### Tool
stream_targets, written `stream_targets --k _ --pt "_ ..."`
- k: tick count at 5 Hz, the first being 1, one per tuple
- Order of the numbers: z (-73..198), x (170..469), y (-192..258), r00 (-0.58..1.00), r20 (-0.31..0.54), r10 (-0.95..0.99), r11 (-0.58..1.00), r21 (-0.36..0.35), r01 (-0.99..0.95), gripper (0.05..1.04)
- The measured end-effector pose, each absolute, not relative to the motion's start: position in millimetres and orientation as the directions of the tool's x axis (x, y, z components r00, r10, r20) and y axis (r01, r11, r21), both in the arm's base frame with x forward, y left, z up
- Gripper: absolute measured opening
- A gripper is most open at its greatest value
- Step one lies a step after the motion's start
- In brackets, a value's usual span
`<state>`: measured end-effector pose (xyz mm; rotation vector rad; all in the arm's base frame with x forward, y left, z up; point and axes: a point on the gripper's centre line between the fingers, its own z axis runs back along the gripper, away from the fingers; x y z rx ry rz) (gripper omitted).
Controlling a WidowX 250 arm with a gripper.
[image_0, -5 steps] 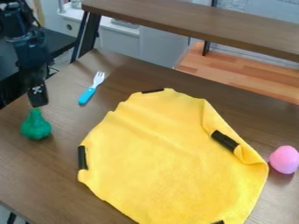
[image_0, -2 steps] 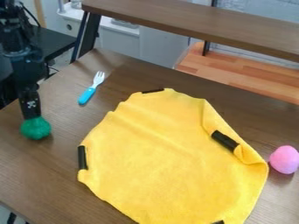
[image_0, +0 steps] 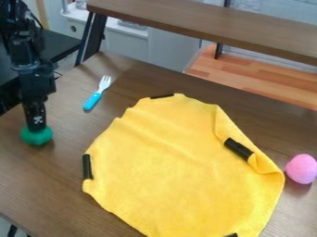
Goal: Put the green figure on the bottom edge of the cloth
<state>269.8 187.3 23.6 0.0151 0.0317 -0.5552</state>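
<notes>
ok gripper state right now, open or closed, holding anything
Gripper: down at the top of the green figure; whether it is open or closed on it cannot be told.

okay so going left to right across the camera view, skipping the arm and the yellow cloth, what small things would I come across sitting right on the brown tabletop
Green figure → toy fork with a blue handle → pink egg-shaped object.
</notes>
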Motion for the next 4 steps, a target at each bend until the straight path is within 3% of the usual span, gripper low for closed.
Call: stream_targets --k 1,2,4 --pt "26 272 186 0.853 -0.034 -0.52 0.854 0.004 0.521 0.324" --pt "28 270 180 0.853 -0.027 -0.521 0.853 -0.046 0.52 0.303" --pt "64 270 142 0.831 0.069 -0.551 0.821 -0.129 0.555 0.28"
